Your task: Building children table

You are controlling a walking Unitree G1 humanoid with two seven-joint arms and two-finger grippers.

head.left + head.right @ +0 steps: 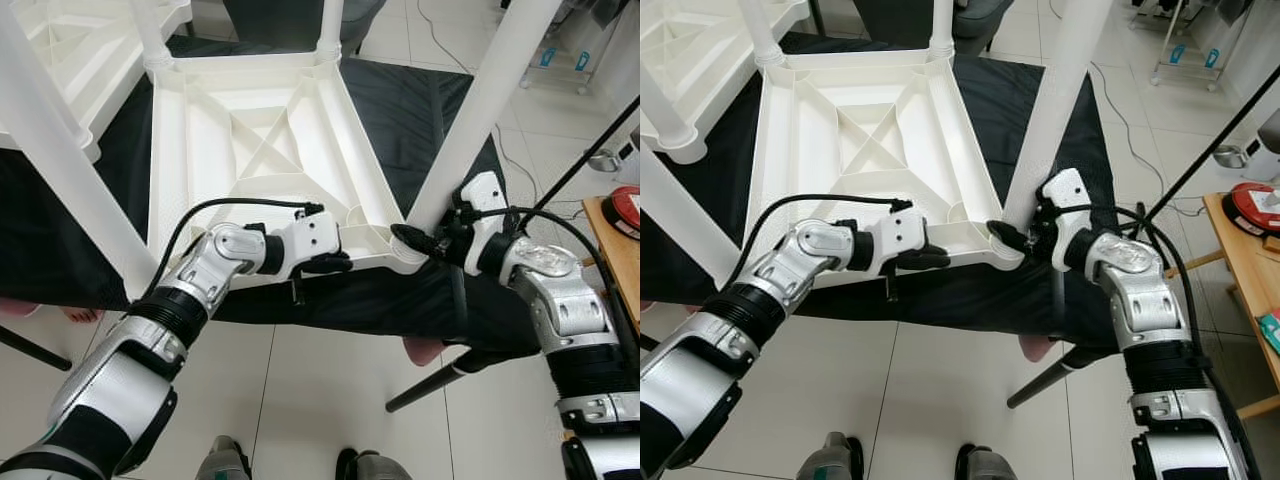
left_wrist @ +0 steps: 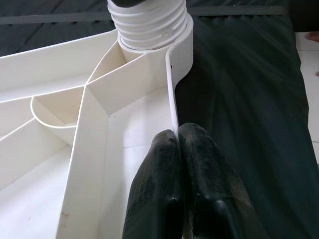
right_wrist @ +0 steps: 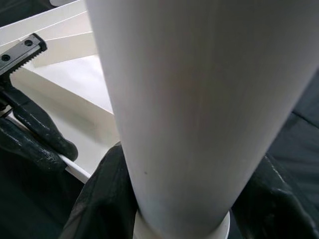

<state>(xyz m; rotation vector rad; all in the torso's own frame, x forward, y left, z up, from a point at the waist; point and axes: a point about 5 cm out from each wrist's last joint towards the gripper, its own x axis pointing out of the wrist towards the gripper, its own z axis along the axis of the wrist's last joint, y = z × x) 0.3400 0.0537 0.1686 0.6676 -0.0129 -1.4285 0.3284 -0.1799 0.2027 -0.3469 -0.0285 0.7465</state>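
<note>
Our right gripper (image 1: 418, 240) is clamped round the base of a white table leg (image 1: 478, 108) at the near corner of the upturned white tabletop (image 1: 255, 150). Our left gripper (image 1: 328, 263) pinches the tabletop's near rim, fingers (image 2: 169, 189) pressed together on it. The tabletop lies on a black-covered raised table on the tiled floor (image 1: 300, 400).

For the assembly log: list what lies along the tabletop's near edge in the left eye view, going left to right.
Left gripper pinching the tabletop rim → corner socket → right gripper around the leg base → red reel on the wooden table.
</note>
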